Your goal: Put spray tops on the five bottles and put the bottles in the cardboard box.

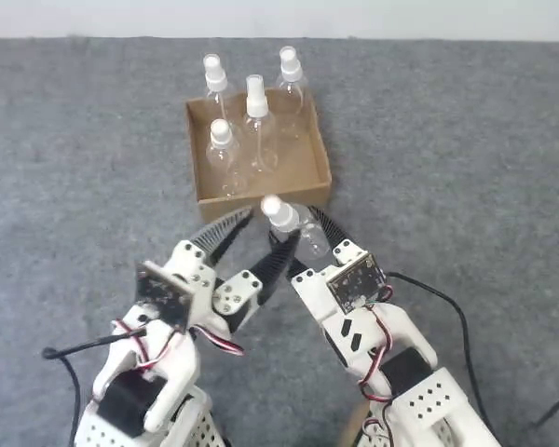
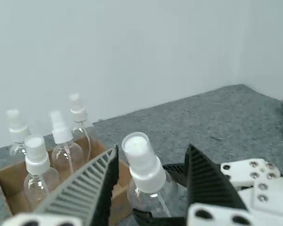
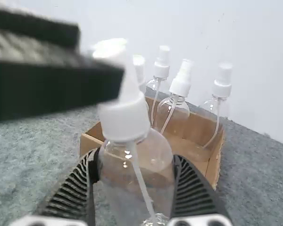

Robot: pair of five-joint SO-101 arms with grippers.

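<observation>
The bottle (image 3: 132,146) sits clamped inside the right claw (image 3: 134,162).

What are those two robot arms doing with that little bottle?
The right gripper holds a clear bottle by its body, just in front of the cardboard box. The left gripper has its fingers open on either side of that bottle's white spray top, which sits on the neck. Four other bottles with tops on stand in the box, so this looks like the last one to go in.
</observation>
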